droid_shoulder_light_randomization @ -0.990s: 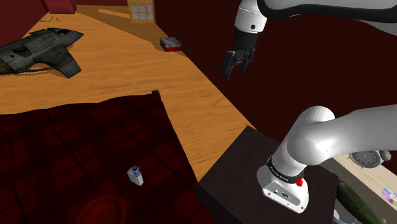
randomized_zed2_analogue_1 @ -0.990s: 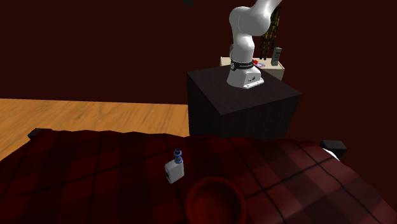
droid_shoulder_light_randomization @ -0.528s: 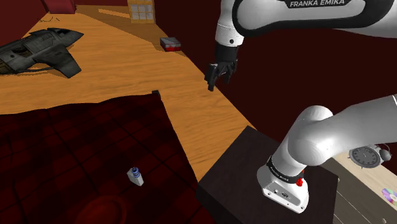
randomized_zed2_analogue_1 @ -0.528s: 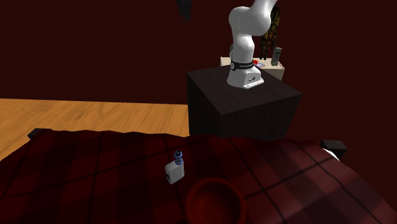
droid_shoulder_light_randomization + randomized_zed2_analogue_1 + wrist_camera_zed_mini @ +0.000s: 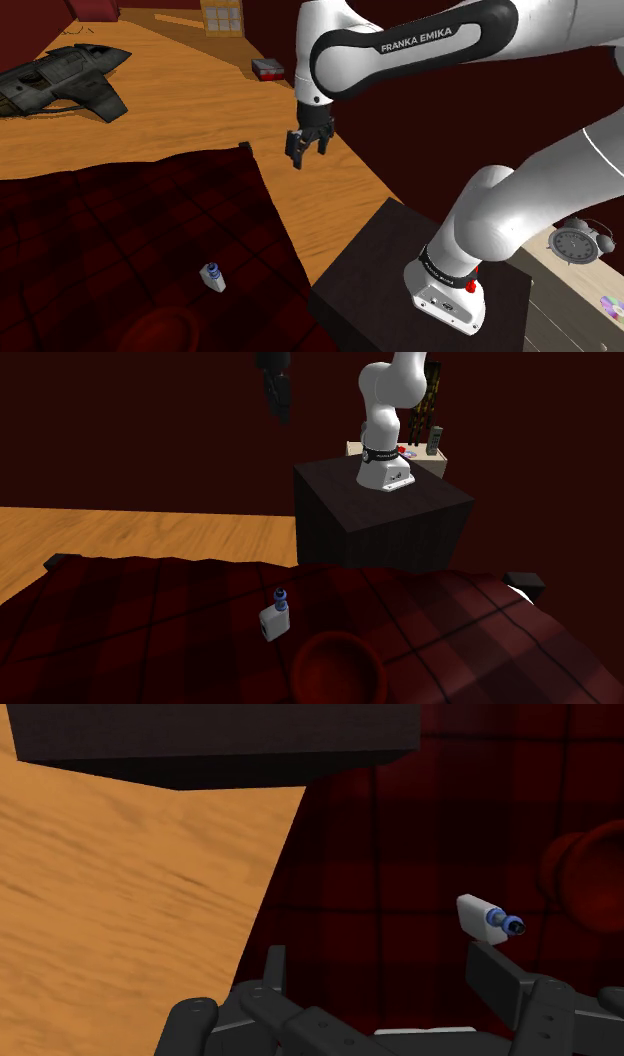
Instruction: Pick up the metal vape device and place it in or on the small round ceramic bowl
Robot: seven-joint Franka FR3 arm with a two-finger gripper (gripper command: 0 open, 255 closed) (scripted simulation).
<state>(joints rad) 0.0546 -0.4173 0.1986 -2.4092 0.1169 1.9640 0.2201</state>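
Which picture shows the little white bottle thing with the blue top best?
The second exterior view: there the vape stands near, white body and blue top clear, on the red checked blanket beside the red bowl. The wrist view shows the vape fairly well too, against the blanket. The shoulder view shows it small.

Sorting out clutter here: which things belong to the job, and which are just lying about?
For the job: white vape device, dark red bowl, open hand.
Lying about: model aircraft, small box, alarm clock.
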